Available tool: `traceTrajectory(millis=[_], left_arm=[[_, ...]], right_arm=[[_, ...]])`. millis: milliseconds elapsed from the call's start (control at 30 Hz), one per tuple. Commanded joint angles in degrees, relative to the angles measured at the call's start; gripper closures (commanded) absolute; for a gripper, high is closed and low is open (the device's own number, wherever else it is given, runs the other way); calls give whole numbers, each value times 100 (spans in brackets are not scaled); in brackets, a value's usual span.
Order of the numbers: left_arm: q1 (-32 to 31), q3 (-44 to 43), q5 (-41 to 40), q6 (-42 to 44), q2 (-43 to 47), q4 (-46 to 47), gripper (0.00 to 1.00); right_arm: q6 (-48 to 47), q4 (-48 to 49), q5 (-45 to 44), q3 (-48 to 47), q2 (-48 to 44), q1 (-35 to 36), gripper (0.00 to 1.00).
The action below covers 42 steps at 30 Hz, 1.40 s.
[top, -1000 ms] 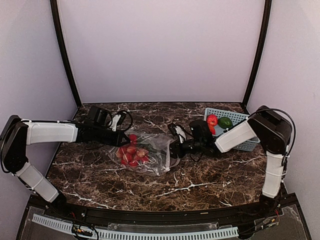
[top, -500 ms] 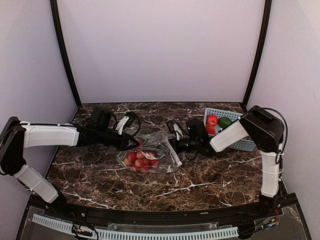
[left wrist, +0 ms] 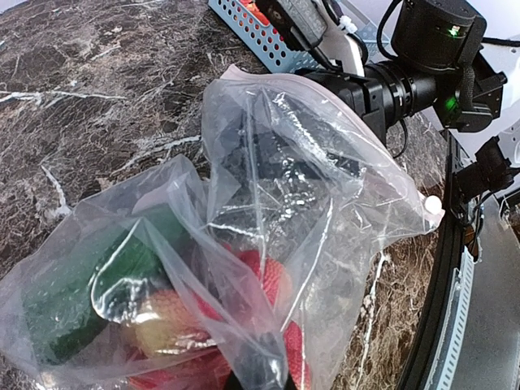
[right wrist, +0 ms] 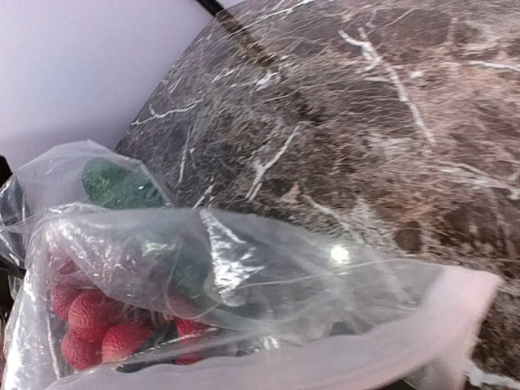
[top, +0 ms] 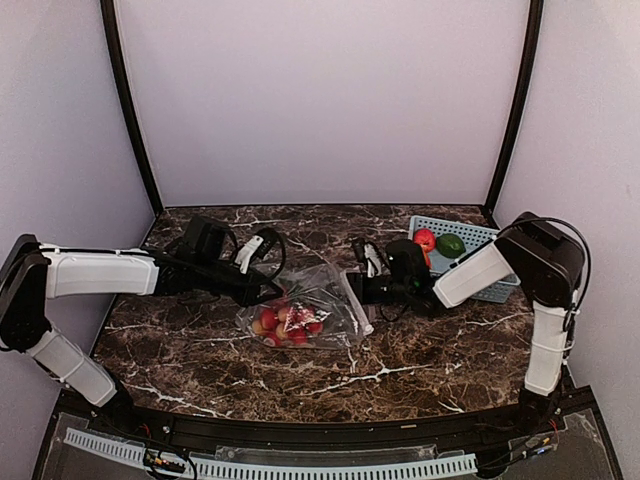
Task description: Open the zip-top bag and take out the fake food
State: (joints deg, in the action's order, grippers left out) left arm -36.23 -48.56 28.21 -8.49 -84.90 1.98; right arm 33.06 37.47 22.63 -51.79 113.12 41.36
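Note:
The clear zip-top bag (top: 318, 300) lies on the marble table between my two grippers, with red and green fake food (top: 287, 321) bunched at its left end. My left gripper (top: 272, 292) is shut on the bag's plastic at the left. In the left wrist view the film (left wrist: 325, 187) rises from the jaws over red pieces (left wrist: 280, 284) and a green one (left wrist: 73, 313). My right gripper (top: 360, 288) is part open at the bag's right edge, by the white zip strip (right wrist: 341, 364). The right wrist view shows red pieces (right wrist: 89, 325) inside the bag.
A light blue perforated basket (top: 482, 262) stands at the back right behind the right arm, holding a red piece (top: 425, 240) and a green piece (top: 451, 244). The right arm's wrist (left wrist: 406, 77) is close beyond the bag.
The bag and its food have shifted to the right on the table. My left gripper followed to the right, and my right gripper drew back slightly to the right.

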Motion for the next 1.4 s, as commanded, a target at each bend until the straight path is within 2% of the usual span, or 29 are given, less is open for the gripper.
traceTrajectory(millis=[0,67,133,267,300,367,567,667,800,900,1133,1200,1233,1367], left_arm=[[-23,75,-214,176,301,-232,99],[-12,-19,-494,171,251,-479,95],[-9,-79,-765,100,203,-626,85],[8,-72,-1219,-73,342,-714,59],[32,-39,-1321,-150,391,-713,50],[86,4,-1644,-250,564,-747,39],[236,-124,-2552,-313,871,-1047,13],[287,-328,-2570,-304,751,-1159,8],[292,-598,-2102,-275,354,-1170,3],[280,-768,-1787,-259,-39,-1169,2],[133,-968,-1448,-150,-695,-1130,17],[104,-999,-1330,-147,-837,-1108,31],[97,-1005,-1284,-167,-876,-1088,42],[36,-936,-966,-276,-1007,-844,65]], right_arm=[[84,42,-717,285,-442,-157,40],[-33,-7,-571,305,-486,-139,43],[-144,-4,-324,350,-505,-101,49],[-153,201,79,606,-571,-66,53],[-155,211,147,654,-579,-55,53],[-148,221,289,718,-578,-42,54],[-144,233,765,512,-399,-2,55],[-33,304,921,347,-283,14,54],[245,484,1147,117,-28,84,52],[384,569,1247,-25,152,130,50],[565,627,1375,-412,542,175,53],[612,629,1408,-510,631,213,53],[629,634,1418,-554,674,240,53],[698,664,1446,-683,775,311,51]])
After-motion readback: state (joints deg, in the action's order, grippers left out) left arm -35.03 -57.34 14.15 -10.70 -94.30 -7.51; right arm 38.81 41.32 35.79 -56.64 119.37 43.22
